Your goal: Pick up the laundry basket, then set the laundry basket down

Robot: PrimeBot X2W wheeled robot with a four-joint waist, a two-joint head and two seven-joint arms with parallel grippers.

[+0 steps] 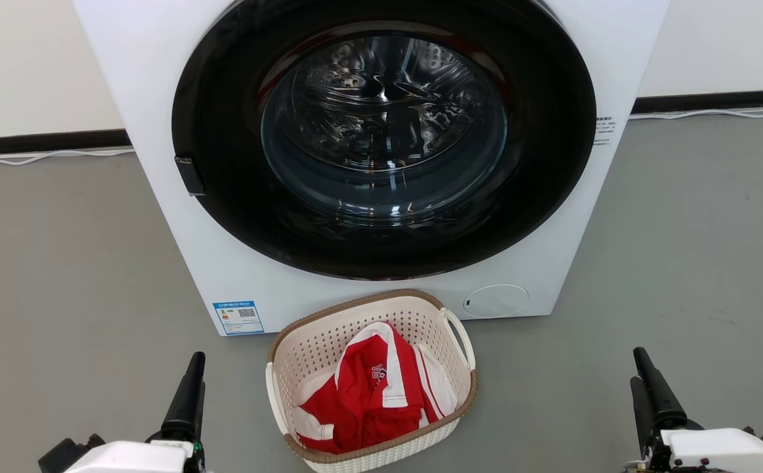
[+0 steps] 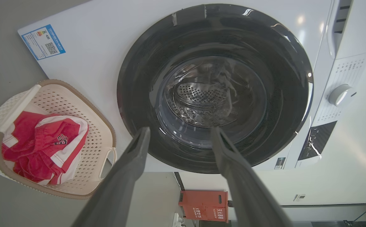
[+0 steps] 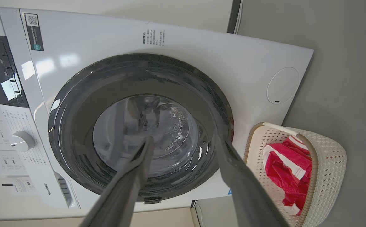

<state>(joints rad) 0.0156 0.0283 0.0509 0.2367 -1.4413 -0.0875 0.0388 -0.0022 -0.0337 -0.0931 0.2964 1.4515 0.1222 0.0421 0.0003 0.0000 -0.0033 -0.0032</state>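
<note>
While the left gripper [image 2: 180,129] and right gripper [image 3: 183,138] hold their fingers apart and empty, the laundry basket [image 1: 316,348] sits between them, untouched. Likely light and stiff; grasp its 2 loop handles [image 1: 461,336].

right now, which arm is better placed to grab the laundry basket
Left, probably. In the head view the left claw stands closer to the laundry basket than the right claw does; both are open and empty.

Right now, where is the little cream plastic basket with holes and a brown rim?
In the head view, the small cream perforated plastic basket sits on the grey floor, bottom centre, right in front of the white washing machine.
</note>
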